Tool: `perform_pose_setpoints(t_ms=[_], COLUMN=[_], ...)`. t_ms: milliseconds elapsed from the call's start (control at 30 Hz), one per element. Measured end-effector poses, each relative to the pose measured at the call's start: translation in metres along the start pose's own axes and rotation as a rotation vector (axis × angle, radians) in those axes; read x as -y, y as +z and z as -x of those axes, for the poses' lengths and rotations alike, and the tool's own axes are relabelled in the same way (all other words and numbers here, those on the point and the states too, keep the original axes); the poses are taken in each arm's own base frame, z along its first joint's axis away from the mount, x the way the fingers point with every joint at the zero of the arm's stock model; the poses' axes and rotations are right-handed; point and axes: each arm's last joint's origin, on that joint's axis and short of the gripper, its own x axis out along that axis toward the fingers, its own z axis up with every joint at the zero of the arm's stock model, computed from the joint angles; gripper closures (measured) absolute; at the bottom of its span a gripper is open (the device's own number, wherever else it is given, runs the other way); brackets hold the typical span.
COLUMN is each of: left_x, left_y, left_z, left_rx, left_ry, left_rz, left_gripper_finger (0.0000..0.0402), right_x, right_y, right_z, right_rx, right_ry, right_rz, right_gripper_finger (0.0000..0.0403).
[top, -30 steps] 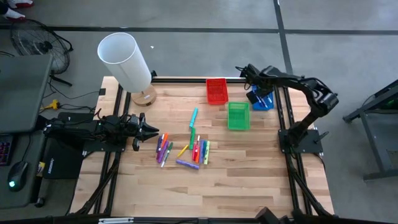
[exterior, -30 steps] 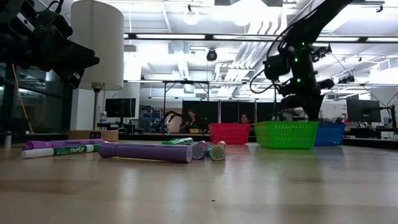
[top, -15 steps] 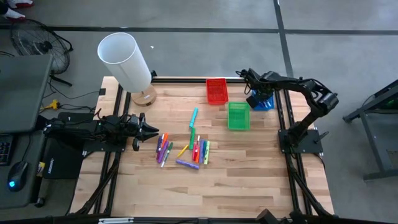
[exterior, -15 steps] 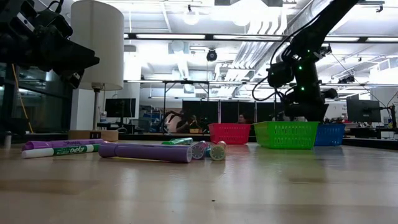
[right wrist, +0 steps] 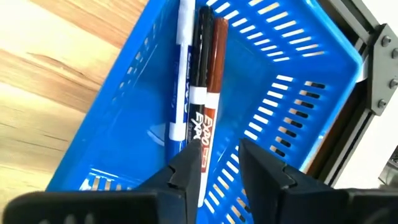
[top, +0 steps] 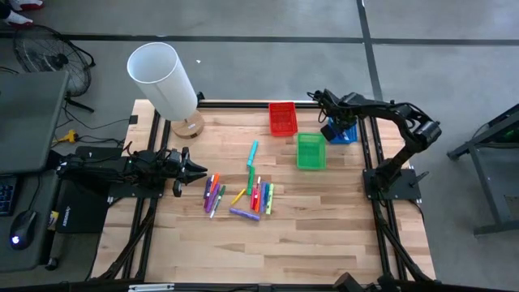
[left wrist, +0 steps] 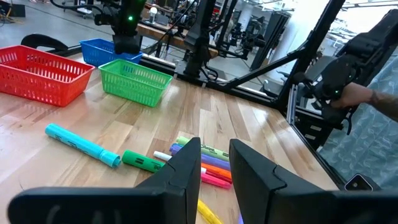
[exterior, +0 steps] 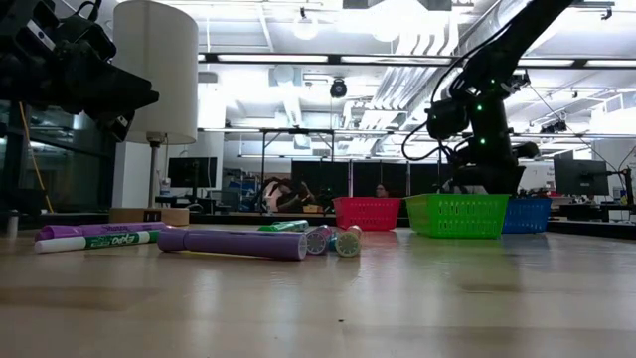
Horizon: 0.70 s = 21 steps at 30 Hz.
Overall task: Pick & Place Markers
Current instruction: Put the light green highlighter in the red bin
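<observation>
Several markers point(top: 243, 193) in mixed colours lie flat in a loose cluster on the middle of the wooden table; a teal one point(top: 253, 152) lies apart toward the far side, a purple one point(exterior: 234, 242) nearest. My left gripper point(top: 197, 170) hangs open above the table just left of the cluster, its fingers point(left wrist: 186, 163) pointing at the markers point(left wrist: 208, 169). My right gripper point(top: 328, 123) is open, low over the blue tray point(top: 346, 134). In the right wrist view a blue, a black and a brown marker point(right wrist: 200, 93) lie side by side on the tray's floor point(right wrist: 261, 118).
A red tray point(top: 282, 118) and a green tray point(top: 310, 151) stand left of the blue one, along the far right of the table. A lamp with a white shade point(top: 162, 77) stands at the far left corner. The near half of the table is bare wood.
My right gripper has come down over the blue tray and a little toward the near edge, then stayed there. The left arm and the markers on the table have kept still.
</observation>
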Motion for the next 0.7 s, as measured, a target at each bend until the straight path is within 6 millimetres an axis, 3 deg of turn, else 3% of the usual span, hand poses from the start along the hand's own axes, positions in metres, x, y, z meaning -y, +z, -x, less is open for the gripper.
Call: perform_pose_setpoints(t_ms=[433, 700], left_x=[0.0, 0.0], left_y=[0.0, 0.0], left_z=[0.0, 0.0], left_rx=[0.0, 0.0], left_ry=[0.0, 0.0], left_rz=[0.0, 0.0], left_gripper_finger=[0.0318, 0.0318], right_x=[0.004, -0.013], right_y=[0.013, 0.007], right_z=[0.041, 0.069], right_rx=[0.074, 0.152], right_ry=[0.15, 0.257], right_rz=[-0.073, -0.045], right_gripper_finger=[0.0299, 0.0299])
